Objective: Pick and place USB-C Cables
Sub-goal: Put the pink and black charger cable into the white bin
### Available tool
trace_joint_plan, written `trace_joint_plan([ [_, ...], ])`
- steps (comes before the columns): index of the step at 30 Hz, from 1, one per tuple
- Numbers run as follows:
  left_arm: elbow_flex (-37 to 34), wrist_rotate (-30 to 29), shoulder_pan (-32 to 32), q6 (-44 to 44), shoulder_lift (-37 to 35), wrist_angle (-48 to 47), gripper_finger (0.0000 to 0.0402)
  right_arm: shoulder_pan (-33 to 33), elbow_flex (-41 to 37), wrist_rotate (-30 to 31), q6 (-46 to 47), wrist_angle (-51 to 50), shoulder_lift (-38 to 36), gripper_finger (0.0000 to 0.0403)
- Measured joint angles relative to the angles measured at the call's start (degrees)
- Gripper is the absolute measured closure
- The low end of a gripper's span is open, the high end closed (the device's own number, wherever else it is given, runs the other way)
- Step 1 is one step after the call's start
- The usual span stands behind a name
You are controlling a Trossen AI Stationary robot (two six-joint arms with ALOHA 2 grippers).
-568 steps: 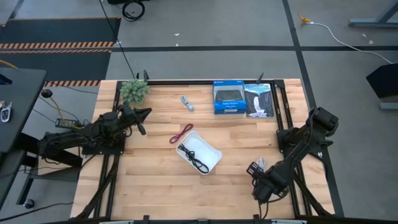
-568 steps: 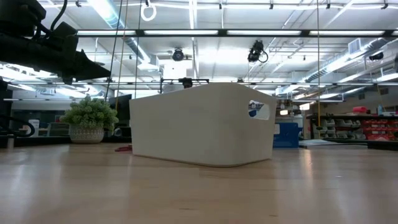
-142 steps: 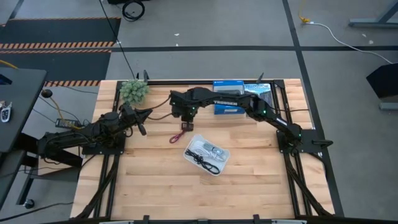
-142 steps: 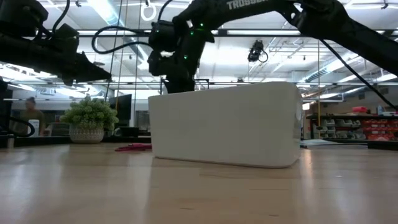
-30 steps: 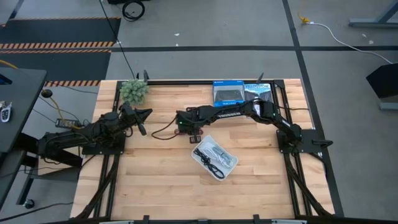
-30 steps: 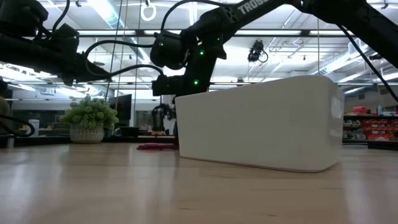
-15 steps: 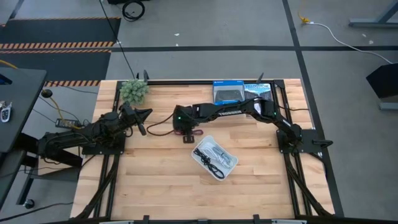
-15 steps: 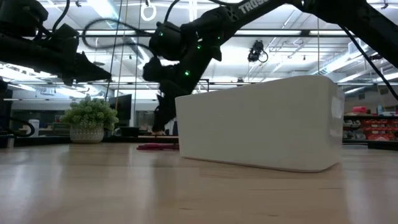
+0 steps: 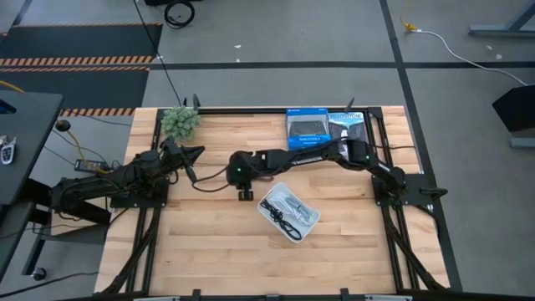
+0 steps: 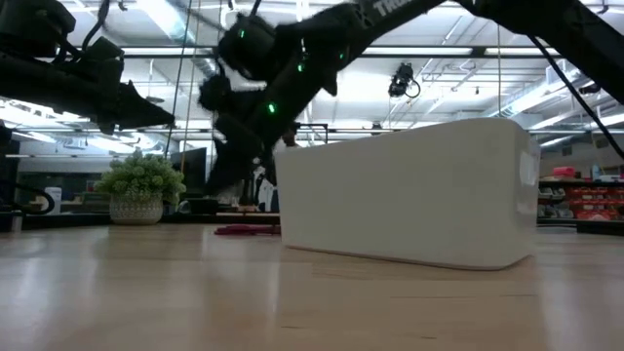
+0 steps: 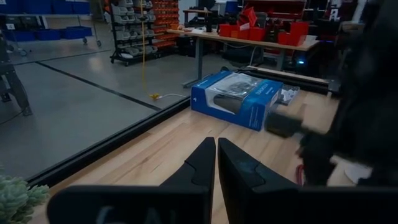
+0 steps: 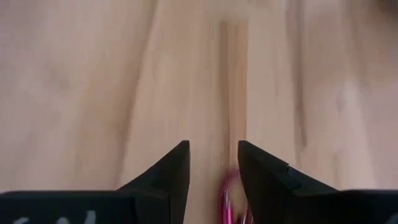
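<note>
The white tray (image 9: 288, 211) sits mid-table and holds a black cable (image 9: 286, 226) and pale cables (image 9: 287, 201); in the low view the tray (image 10: 409, 195) fills the middle. The maroon cable (image 10: 244, 230) lies flat on the wood left of the tray; the arm hides it from above. My right gripper (image 9: 245, 194) reaches across to that spot, points down and is open (image 12: 211, 152). A blurred loop of the maroon cable (image 12: 229, 198) shows low between its fingers. My left gripper (image 9: 188, 159) waits at the table's left, shut (image 11: 216, 149) and empty.
A blue retail box (image 9: 307, 131) and a black one (image 9: 349, 134) stand at the far edge; the blue box (image 11: 239, 99) also shows ahead of the left gripper. A small potted plant (image 9: 180, 123) sits at the far left corner. Bare wood lies along the near edge.
My right gripper has moved toward the table's left and slightly toward the near edge, away from the tray. In the last moment the tray and its cables have stayed put, as has the maroon cable.
</note>
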Motion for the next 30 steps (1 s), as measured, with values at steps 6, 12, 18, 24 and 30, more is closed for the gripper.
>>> trace_joint_plan([
  [6, 0.0, 0.0, 0.0, 0.0, 0.0, -0.1, 0.0377, -0.4, -0.1, 0.5, -1.3, -2.9, 2.2, 0.0261],
  [12, 0.0, 0.0, 0.0, 0.0, 0.0, 0.0, 0.0377, -0.9, 0.0, 3.5, -4.0, -4.3, 2.2, 0.0267],
  [18, 0.0, 0.0, 0.0, 0.0, 0.0, 0.0, 0.0377, -1.8, 0.1, 1.7, -3.7, -7.4, 2.8, 0.0305],
  [24, 0.0, 0.0, 0.0, 0.0, 0.0, 0.0, 0.0377, -2.5, 0.1, 0.7, -3.9, -8.0, 2.8, 0.0364],
  [30, 0.0, 0.0, 0.0, 0.0, 0.0, 0.0, 0.0377, -2.9, 0.1, 0.5, -3.8, -7.9, 2.7, 0.0385],
])
